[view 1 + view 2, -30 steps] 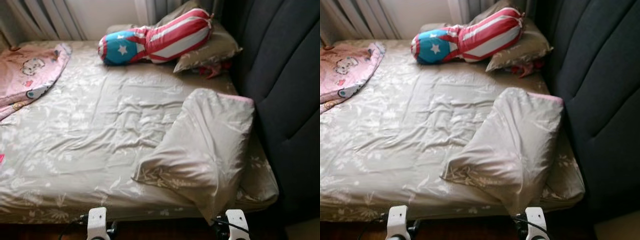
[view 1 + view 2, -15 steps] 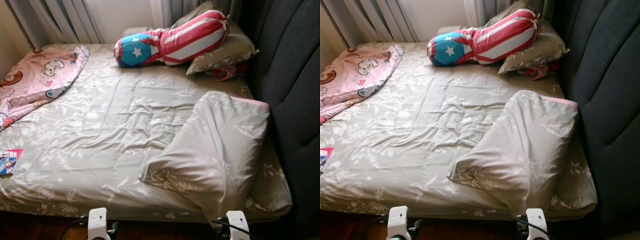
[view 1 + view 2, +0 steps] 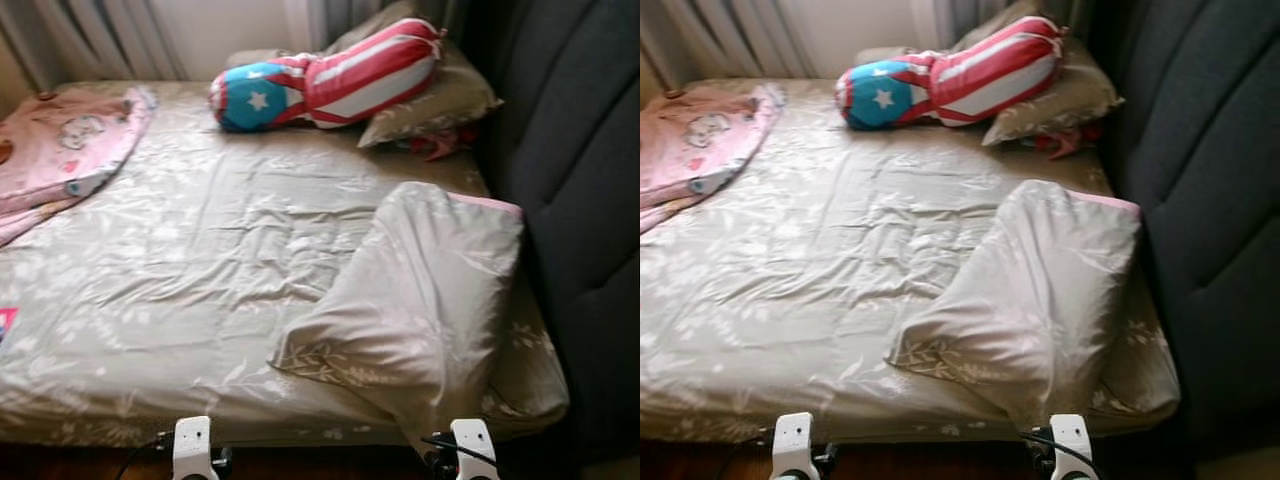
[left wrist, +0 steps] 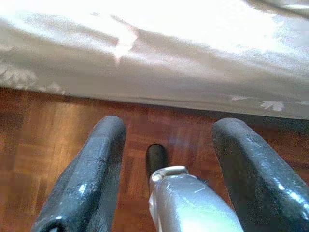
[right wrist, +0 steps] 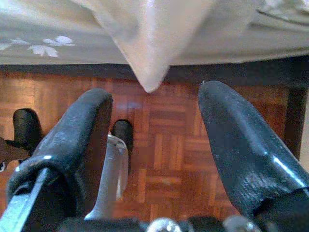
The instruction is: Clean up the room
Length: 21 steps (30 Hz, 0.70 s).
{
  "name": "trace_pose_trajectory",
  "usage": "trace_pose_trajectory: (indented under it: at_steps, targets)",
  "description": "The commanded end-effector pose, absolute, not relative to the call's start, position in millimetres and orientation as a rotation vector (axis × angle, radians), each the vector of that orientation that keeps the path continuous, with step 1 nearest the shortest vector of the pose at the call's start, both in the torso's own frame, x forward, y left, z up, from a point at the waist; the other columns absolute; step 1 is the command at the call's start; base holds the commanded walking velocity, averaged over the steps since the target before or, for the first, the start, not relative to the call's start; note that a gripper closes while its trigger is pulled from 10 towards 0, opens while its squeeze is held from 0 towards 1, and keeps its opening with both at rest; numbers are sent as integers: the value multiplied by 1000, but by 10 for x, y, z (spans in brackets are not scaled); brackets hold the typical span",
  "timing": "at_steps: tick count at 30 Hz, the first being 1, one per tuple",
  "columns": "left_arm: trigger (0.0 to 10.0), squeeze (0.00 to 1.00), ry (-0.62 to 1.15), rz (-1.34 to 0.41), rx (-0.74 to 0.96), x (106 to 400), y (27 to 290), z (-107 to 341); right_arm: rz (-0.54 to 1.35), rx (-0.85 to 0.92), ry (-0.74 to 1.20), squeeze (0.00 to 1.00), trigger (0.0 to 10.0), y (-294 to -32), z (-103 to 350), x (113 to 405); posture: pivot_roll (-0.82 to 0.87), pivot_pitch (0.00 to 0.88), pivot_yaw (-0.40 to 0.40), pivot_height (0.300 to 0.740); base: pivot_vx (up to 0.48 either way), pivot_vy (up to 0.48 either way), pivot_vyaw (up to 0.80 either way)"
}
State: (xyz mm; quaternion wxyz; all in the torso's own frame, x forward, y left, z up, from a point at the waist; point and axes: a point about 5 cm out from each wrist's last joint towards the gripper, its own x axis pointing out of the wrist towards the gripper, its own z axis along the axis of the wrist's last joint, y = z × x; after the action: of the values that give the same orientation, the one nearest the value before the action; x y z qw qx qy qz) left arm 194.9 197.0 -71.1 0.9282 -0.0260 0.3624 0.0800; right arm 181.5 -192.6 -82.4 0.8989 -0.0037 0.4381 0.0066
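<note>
Nearest, at six o'clock, the left gripper (image 4: pixel 166 159) and right gripper (image 5: pixel 154 159) were held low over the wood floor (image 5: pixel 169 145), both spread wide and empty. The grey pillow (image 3: pixel 420 300) was seen at four o'clock, its corner hanging off the bed (image 3: pixel 180 250). It would best be gripped there, then lifted toward the striped cushion (image 3: pixel 330 80) at twelve.

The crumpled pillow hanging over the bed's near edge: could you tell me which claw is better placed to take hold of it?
The right claw, probably. It sits open just below the pillow, whose corner hangs between its fingers. The left claw, also open, faces only the bed sheet, away from the pillow.
</note>
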Motion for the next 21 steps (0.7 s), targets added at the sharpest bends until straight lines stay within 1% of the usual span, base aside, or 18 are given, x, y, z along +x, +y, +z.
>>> trace_pose_trajectory:
  at_steps: [1,4,21]
  targets:
    - [10000,0,777,174,-59,1871,1975,-758,11,-4,934,0,10000,-1918,-858,1751,-60,121,-7,740,0,0,-756]
    - [10000,0,777,175,-58,1870,1975,-758,13,-7,934,0,10000,-1918,-858,1752,-59,120,-7,740,0,0,-750]
    - [10000,0,776,176,-58,1877,1962,-757,7,-22,915,0,10000,-1931,-845,1766,-56,120,-10,740,0,0,0]
